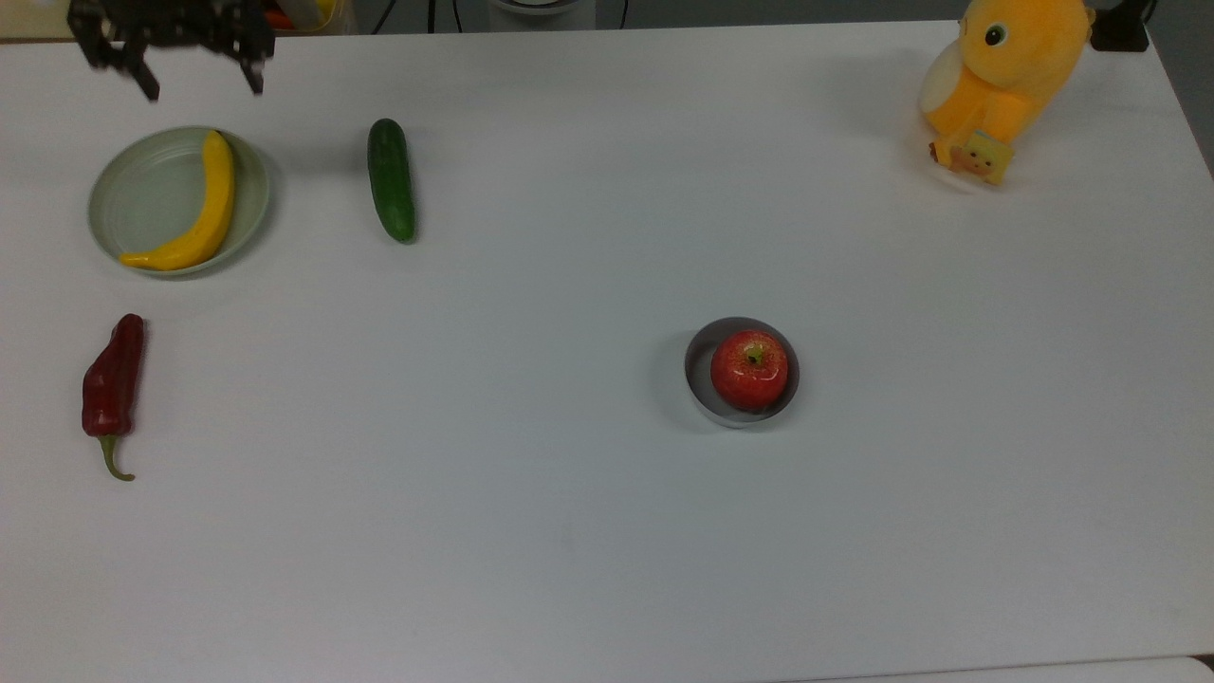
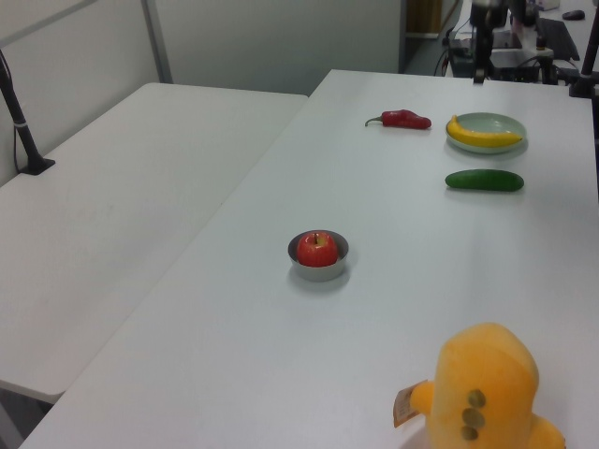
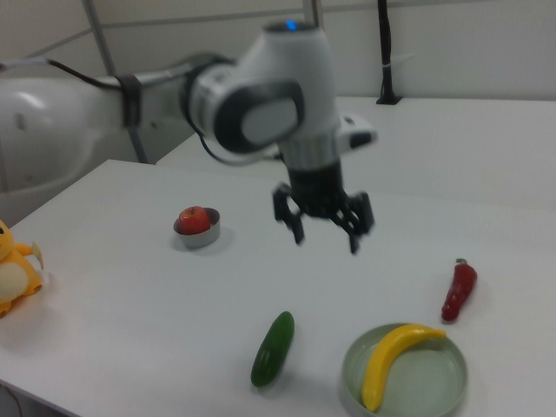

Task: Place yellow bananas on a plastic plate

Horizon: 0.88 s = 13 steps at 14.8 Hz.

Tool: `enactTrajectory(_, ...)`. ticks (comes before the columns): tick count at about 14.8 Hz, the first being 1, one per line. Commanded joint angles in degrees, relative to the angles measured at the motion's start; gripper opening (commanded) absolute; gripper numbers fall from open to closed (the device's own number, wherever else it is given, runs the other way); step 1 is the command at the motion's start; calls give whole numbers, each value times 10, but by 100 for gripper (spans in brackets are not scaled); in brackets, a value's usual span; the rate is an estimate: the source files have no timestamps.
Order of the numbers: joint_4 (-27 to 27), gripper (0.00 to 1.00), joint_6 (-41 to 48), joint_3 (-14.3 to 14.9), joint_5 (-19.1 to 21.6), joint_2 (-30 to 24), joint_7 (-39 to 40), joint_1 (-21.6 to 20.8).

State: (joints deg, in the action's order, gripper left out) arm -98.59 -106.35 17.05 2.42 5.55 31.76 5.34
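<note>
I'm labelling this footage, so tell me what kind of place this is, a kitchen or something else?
Probably a robotics lab, not a kitchen. A white robot arm with its black two-finger gripper open hangs over a plain white table, where a curved yellow banana lies on a round pale green plate, laid out as if for a test.

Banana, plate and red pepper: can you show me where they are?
banana [image 1: 199,223], top view, middle of its curve
plate [image 1: 133,194], top view, bare floor
red pepper [image 1: 112,377], top view, its body

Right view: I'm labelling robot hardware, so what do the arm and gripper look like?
The arm is glossy white with rounded grey joint panels and a small blue light on top. The gripper is black, with two short dark fingers.
</note>
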Motion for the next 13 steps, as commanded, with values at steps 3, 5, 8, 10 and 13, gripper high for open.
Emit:
enactTrajectory(3, 88, 100, 136, -3, 30, -57, -163, -62)
enactTrajectory(5, 89, 100, 140, -10, 30, -84, -215, -86)
enactTrajectory(8, 90, 100, 154, -40, 30, -95, -279, -110)
enactTrajectory(10, 90, 100, 155, -76, 31, -95, -318, -111)
enactTrajectory(13, 89, 100, 170, -112, 33, -96, -331, -112)
